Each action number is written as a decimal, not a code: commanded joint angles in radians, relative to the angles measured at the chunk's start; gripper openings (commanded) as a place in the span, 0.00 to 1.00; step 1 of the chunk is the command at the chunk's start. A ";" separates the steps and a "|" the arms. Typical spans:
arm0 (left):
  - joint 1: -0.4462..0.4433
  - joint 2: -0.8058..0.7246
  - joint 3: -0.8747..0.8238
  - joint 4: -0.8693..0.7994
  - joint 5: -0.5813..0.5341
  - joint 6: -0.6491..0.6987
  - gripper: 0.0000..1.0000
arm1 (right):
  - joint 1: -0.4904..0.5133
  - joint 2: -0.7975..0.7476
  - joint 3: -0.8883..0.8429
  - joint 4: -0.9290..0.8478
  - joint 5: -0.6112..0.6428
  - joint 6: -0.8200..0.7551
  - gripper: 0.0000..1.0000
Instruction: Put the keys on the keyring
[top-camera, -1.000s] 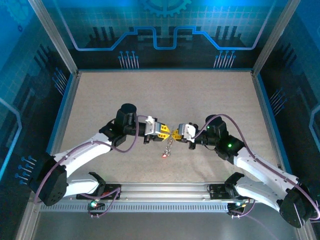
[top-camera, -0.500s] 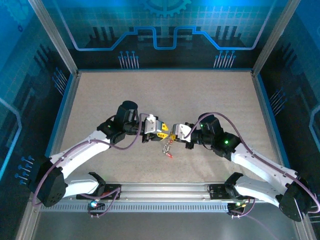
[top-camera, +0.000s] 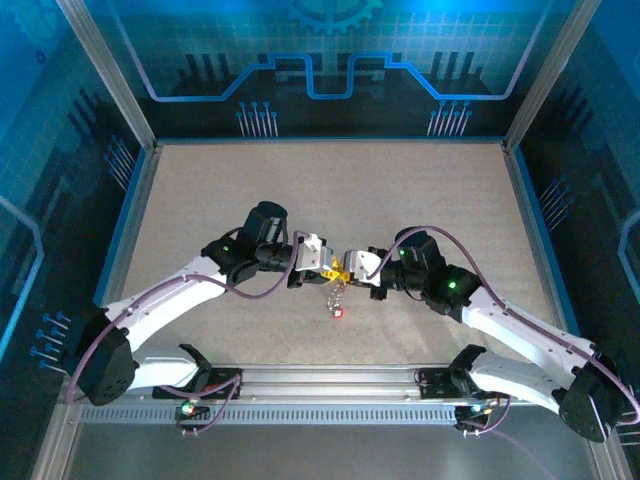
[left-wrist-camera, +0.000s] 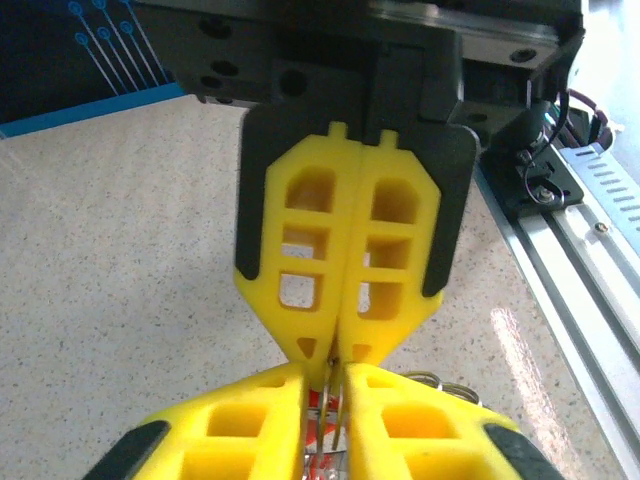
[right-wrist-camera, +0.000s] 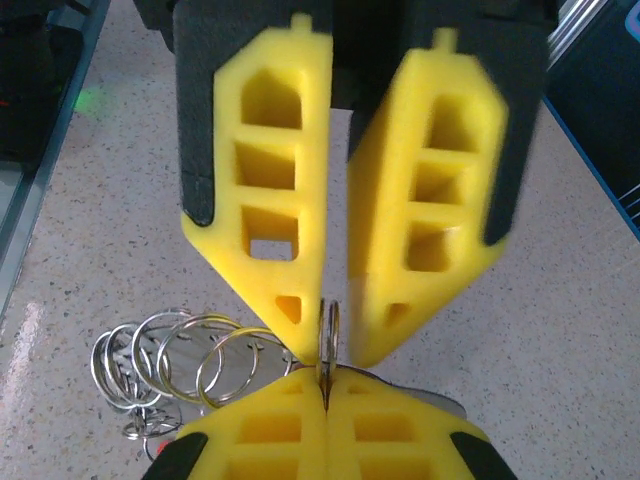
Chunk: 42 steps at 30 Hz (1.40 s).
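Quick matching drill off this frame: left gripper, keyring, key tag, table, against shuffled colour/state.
Things
1. left gripper
2. keyring
3. key tag
4. table

Colour or state
A. red, at the chain's end away from the grippers
B. speckled beige
C. silver linked loops
D. slightly open, tip to tip with the right gripper

Pairs: 1-D, 2-C, 3-A, 4-B
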 joint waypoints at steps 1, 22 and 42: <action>-0.011 -0.002 0.029 -0.041 -0.034 0.040 0.13 | 0.013 -0.016 0.037 0.025 -0.025 0.002 0.00; -0.114 -0.036 0.014 -0.026 -0.456 0.112 0.00 | -0.004 -0.019 0.019 0.042 -0.040 0.001 0.00; -0.032 -0.152 -0.129 0.367 -0.039 -0.121 0.00 | -0.075 -0.022 -0.045 0.175 -0.153 0.062 0.14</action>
